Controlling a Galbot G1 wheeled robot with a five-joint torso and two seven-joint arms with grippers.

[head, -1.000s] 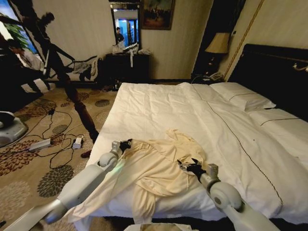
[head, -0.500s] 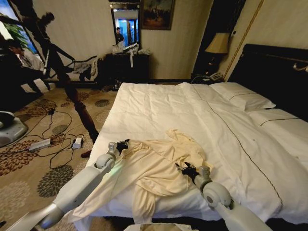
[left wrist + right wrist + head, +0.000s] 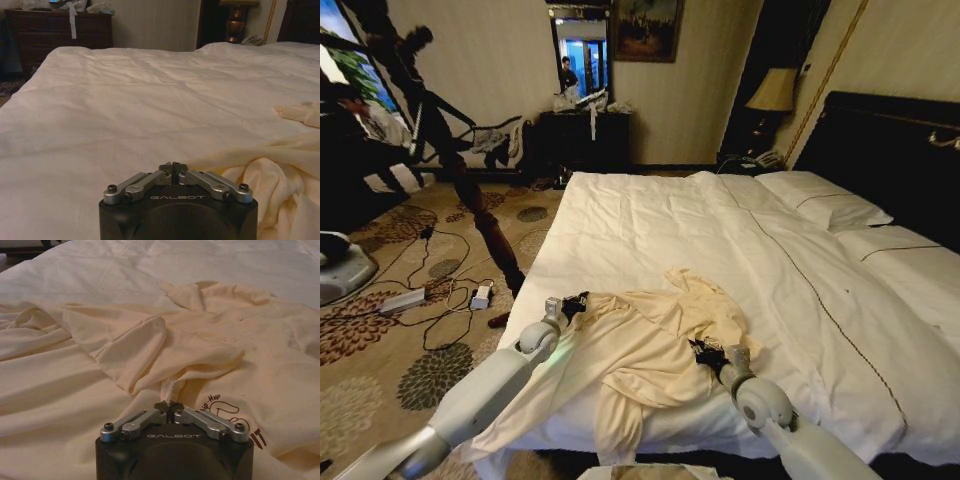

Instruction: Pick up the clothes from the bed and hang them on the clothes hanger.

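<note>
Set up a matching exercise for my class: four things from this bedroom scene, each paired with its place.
Things:
1. cream shirt
2. left tool
3. right tool
4. pillows

Places:
A. against the black headboard
B. shut on a fold near the shirt's middle
C. spread over the duvet's near corner
D. at the shirt's edge by the bed's carpet side

Pairs: 1-C, 2-D, 3-B, 4-A

One bed [image 3: 650, 230] fills the centre and right of the head view, bearing one cream garment — the clothes [image 3: 650, 345] — at lower centre. Two pillows [image 3: 820, 205] lie at right, the second [image 3: 905, 250] just below the first. Two grippers: the left gripper [image 3: 574, 300] at lower left, the right gripper [image 3: 705, 352] at lower centre. One lamp [image 3: 775, 92] — upper right. One framed picture [image 3: 647, 28], top centre.
</note>
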